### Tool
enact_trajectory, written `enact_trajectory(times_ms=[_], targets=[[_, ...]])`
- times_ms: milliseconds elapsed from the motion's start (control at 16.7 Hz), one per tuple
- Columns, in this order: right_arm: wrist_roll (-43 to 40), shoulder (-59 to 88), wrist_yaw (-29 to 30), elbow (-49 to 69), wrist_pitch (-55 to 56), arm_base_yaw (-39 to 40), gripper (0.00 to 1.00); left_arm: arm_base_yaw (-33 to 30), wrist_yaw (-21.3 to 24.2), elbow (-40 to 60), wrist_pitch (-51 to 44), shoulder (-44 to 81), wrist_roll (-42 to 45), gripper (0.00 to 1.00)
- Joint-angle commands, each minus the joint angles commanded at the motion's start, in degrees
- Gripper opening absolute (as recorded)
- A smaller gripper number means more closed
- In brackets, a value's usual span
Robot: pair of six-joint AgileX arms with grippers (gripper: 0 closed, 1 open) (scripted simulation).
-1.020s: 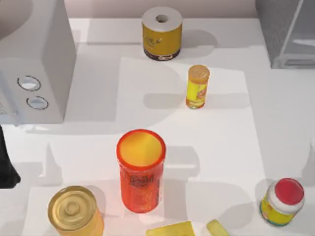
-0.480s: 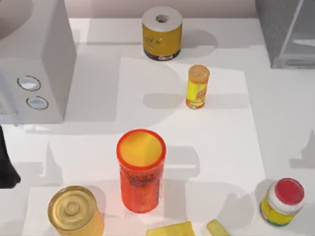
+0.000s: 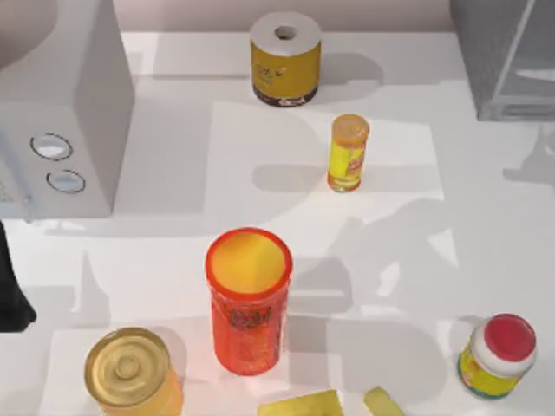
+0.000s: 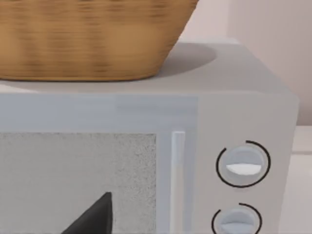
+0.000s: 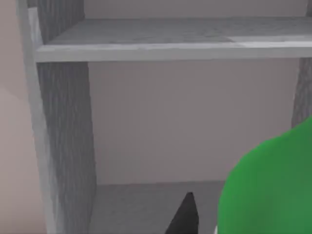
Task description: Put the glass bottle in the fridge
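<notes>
The glass bottle point(image 5: 273, 180) shows its green shoulder right in front of the right gripper point(image 5: 185, 214), facing the open fridge point(image 5: 63, 136) below a grey shelf; I cannot tell if the gripper holds it. On the white table point(image 3: 173, 217), a big arm shadow has grown since a second ago. The left arm point(image 3: 13, 286) sits parked by the box with two dials point(image 3: 61, 165).

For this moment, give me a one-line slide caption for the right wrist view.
Green glass bottle close before the open grey fridge, a shelf above and the compartment floor below.
</notes>
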Motion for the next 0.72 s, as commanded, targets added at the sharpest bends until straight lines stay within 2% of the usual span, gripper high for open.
enact_trajectory(times_ms=[360,720], targets=[[0.0,35.1,-5.2,15.2,16.0,-5.0,0.01,0.0,0.0,0.0,0.0,0.0,0.0,1.0],[-0.4,51.1,-10.7,23.7,24.0,-7.5,0.01,0.0,0.0,0.0,0.0,0.0,0.0,1.0]])
